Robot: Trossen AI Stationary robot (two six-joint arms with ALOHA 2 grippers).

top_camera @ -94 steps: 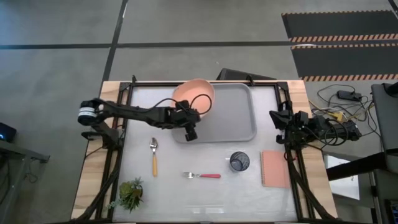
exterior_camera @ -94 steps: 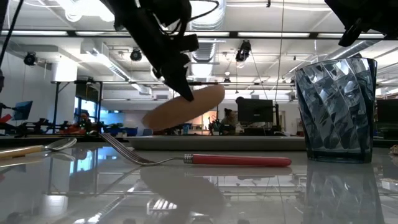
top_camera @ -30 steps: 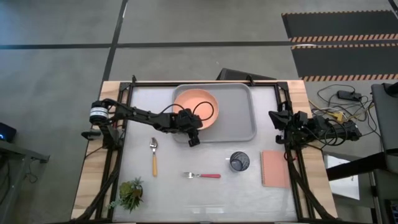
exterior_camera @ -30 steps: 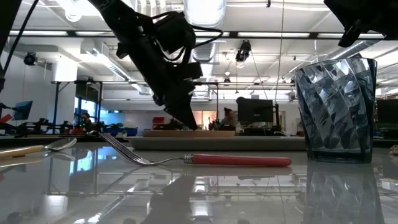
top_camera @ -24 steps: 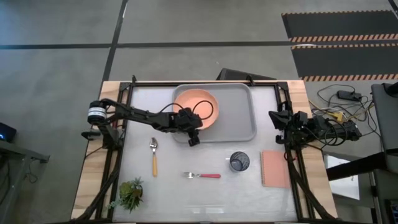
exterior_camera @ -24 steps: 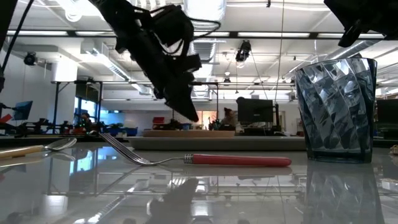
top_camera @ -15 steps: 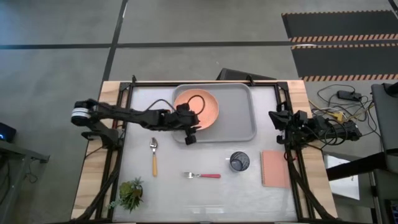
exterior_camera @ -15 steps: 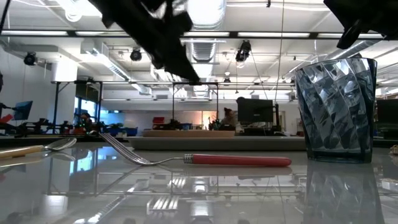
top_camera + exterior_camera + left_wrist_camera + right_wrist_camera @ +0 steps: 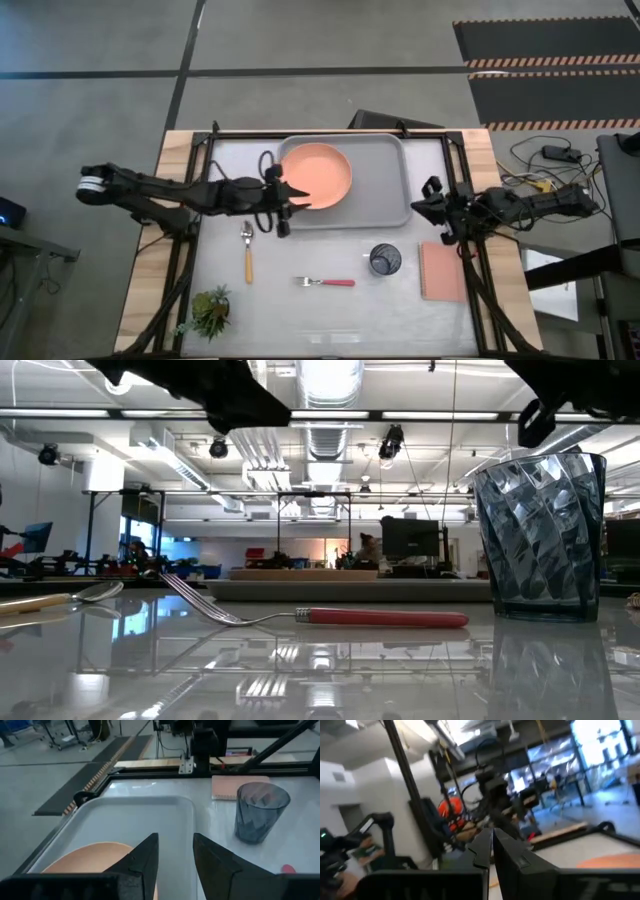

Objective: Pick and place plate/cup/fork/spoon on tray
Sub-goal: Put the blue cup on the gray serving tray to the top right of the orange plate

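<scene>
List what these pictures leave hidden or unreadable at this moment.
- Plate: the low view shows it only edge-on behind the fork, so its seating in the tray is judged from the high view alone.
- Spoon: cut off by the low view's left edge.
- Right claw: the right wrist view is blurred; fingers look nearly together.
- Left claw: open, empty; its height above the table is unclear.

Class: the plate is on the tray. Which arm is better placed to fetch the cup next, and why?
Right. The right gripper is by the tray's right edge, nearer the cup; the left gripper is across the table by the plate, nearer the spoon.
</scene>
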